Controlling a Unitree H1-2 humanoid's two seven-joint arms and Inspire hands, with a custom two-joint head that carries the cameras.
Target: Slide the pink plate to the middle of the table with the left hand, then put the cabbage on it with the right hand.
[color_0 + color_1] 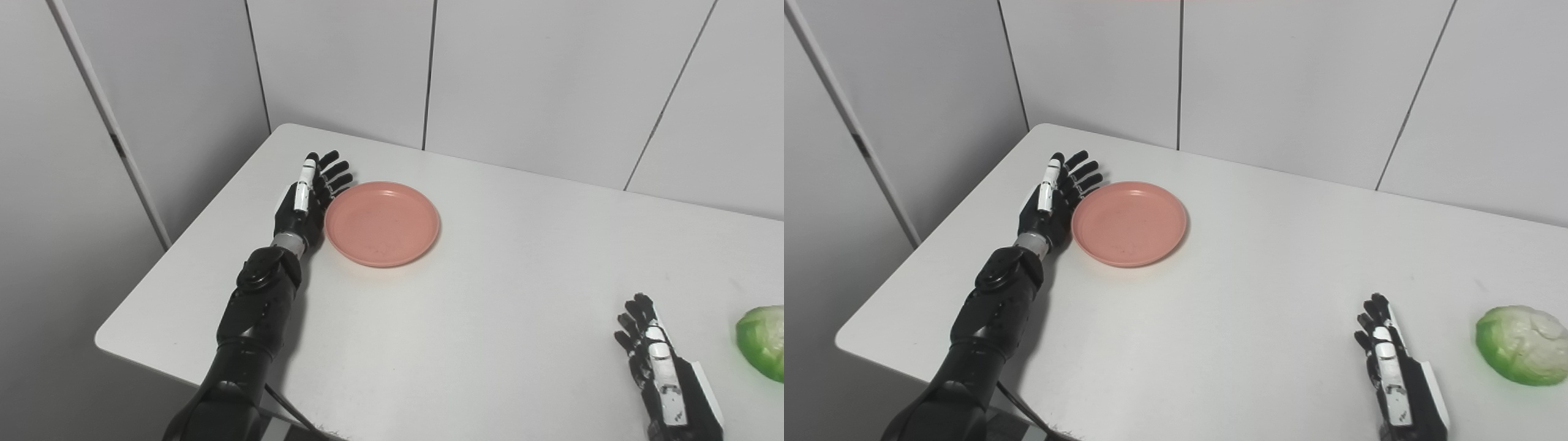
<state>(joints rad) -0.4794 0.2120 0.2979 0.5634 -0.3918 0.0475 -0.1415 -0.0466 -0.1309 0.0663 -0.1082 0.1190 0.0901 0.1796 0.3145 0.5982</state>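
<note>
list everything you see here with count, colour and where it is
plate: one, pink, empty, on the table's left part
cabbage: one, green and whitish, near the table's right edge
table: one, white, set into the corner of the room
wall panels: several, pale grey, behind and left of the table
left hand: one, black and white, open, fingers straight, at the plate's left rim
right hand: one, black and white, open, left of the cabbage, apart from it

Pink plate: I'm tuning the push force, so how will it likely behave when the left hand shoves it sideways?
The shallow round pink plastic plate looks stiff and light, so it should slide easily on the smooth white table. The open left hand stands beside its rim; an off-centre push may spin it. Its low profile makes tipping unlikely.
</note>
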